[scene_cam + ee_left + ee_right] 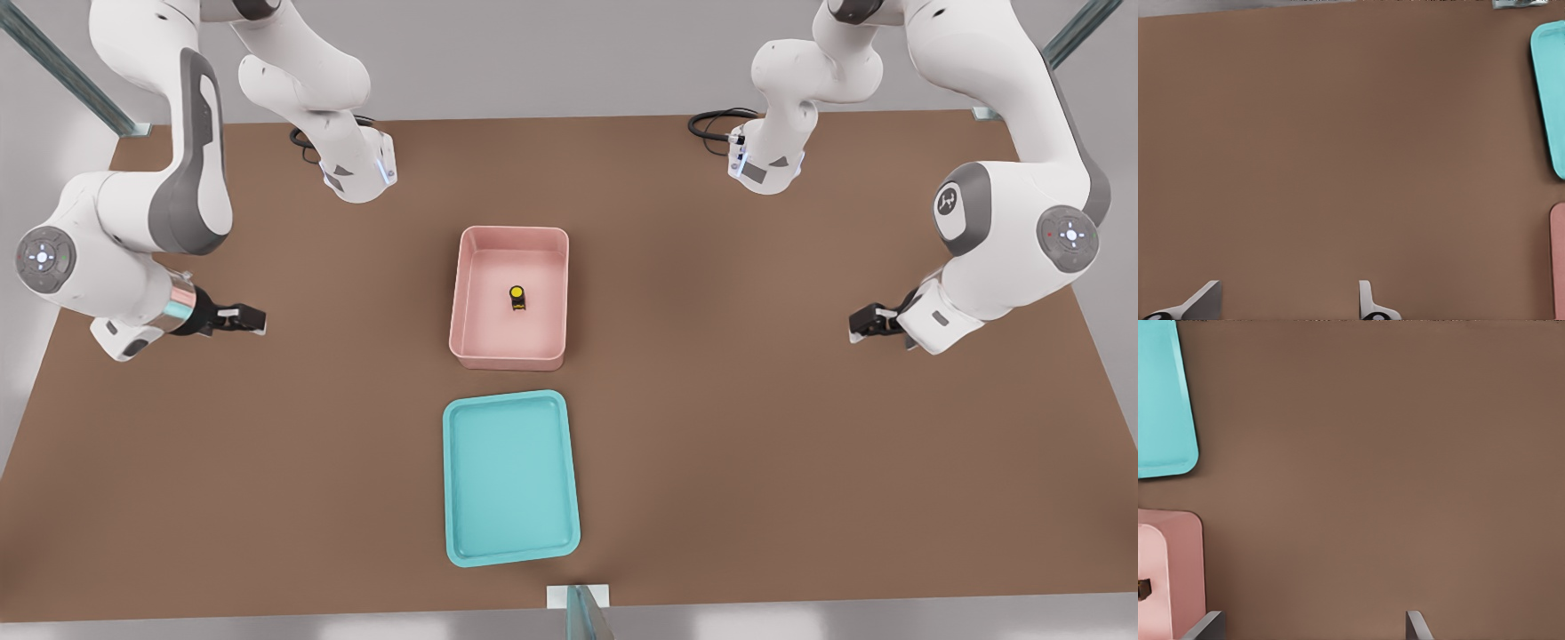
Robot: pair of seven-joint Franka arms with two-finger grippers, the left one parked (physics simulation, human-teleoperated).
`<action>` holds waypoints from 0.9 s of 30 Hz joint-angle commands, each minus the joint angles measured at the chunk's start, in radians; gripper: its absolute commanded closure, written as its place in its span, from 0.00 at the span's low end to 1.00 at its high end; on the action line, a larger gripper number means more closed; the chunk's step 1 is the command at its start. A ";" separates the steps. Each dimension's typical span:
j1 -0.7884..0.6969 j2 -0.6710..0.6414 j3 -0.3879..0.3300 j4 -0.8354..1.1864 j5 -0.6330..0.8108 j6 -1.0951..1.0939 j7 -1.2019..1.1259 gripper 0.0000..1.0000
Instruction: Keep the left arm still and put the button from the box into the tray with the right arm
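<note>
While the button [516, 297] sits upright on the floor of the pink box [465, 293], near its middle, the right arm's gripper [252, 318] hangs over bare bench [711, 427] well off to the front view's right of the box. Its two fingers [1210, 623] are spread wide with nothing between them, as the right wrist view shows. Just beyond the box's near wall, closer to the front camera, lies the turquoise tray [511, 480], flat on the bench and apart from the box. From the wrist view only a sliver of the button [1143, 588] appears inside the box [1185, 567].
</note>
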 commanded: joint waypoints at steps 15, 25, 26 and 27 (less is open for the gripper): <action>0.545 0.051 0.065 -0.095 0.012 0.237 1.000 0.00; 0.663 0.029 0.126 -0.409 0.012 0.587 1.272 0.00; 0.675 0.048 0.129 -0.409 0.010 0.605 1.289 0.00; 0.688 0.063 0.129 -0.409 0.010 0.628 1.302 0.00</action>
